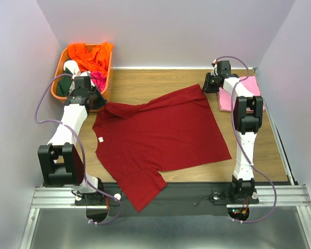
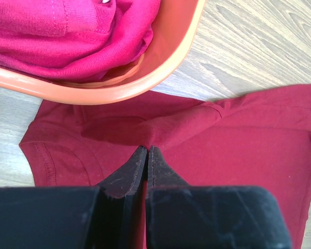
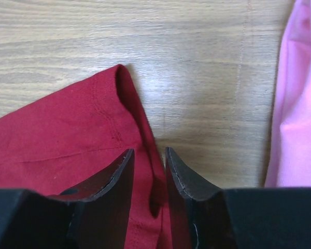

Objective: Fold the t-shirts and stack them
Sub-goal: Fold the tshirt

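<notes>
Rail [image 1: 46, 197]: metal, across the bottom of the top view, with both arm bases bolted to it.
Near sleeve [image 1: 142, 189]: droops over the table's dark front edge, lower centre.
Maroon t-shirt [image 1: 160, 135]: spread flat and skewed across the middle of the table, collar toward the left. Its hem runs down the right side.
Neck label [image 1: 100, 138]: small and white, inside the collar at centre left.
Table [image 1: 160, 83]: wood-grain top, bare along the far strip.
Left gripper [image 2: 146, 150]: high over the far sleeve, just in front of the basket. Fingers are pressed together on a raised ridge of maroon cloth.
Right gripper [image 3: 149, 151]: at the shirt's far right corner, upper right of the top view. Fingers stand a narrow gap apart and straddle the hem. Wood shows between the hem and the right-hand finger.
Pink t-shirt [image 1: 244, 93]: folded on the table at the right edge, partly under the right arm. It lies near the maroon corner, with bare wood between them.
Basket [image 1: 58, 78]: orange plastic, upper left corner. Its rim is just beside the pinched sleeve.
Basket contents: an orange garment [image 1: 90, 57] heaped on top and a magenta garment [image 2: 67, 36] against the near wall.
</notes>
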`<state>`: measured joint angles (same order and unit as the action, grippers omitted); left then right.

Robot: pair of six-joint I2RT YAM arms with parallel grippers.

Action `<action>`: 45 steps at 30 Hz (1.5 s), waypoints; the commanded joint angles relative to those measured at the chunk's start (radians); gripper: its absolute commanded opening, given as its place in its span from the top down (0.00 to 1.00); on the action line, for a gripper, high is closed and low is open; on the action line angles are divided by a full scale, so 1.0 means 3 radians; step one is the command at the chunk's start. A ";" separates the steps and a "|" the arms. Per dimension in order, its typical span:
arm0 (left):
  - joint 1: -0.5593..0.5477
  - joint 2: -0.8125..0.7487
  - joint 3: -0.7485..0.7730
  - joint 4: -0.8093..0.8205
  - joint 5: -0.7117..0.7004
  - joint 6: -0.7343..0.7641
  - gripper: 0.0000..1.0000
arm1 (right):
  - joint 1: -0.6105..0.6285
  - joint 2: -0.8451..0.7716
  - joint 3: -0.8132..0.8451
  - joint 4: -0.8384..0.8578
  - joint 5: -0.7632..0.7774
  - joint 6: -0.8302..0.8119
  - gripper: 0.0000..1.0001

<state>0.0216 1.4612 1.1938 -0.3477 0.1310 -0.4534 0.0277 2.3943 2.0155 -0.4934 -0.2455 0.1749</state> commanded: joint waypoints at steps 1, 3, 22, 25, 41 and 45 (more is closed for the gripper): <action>0.0015 -0.0080 0.0116 0.0060 0.0049 0.0044 1.00 | 0.0000 -0.0183 0.0052 0.0095 -0.0122 -0.0118 0.64; 0.0020 -0.0075 0.0116 0.0060 0.0059 0.0039 1.00 | 0.0000 -0.0188 0.0067 0.0095 -0.0158 -0.0123 0.64; 0.0015 -0.0064 0.0116 0.0065 0.0085 0.0049 1.00 | 0.0020 -0.0045 0.0200 0.0095 -0.0363 -0.0067 0.71; 0.0015 -0.0059 0.0127 0.0060 0.0080 0.0054 1.00 | 0.0031 -0.0020 0.0195 0.0095 -0.0368 -0.0056 0.71; 0.0015 -0.0039 0.0116 0.0055 0.0090 0.0074 1.00 | 0.0051 0.0108 0.0174 0.0095 -0.0312 -0.0097 0.70; 0.0015 -0.0044 0.0111 0.0055 0.0090 0.0074 1.00 | 0.0056 0.0149 0.0179 0.0095 -0.0291 -0.0107 0.70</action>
<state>0.0216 1.4612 1.1938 -0.3481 0.1482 -0.4492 0.0345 2.4218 2.0335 -0.4915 -0.3401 0.1551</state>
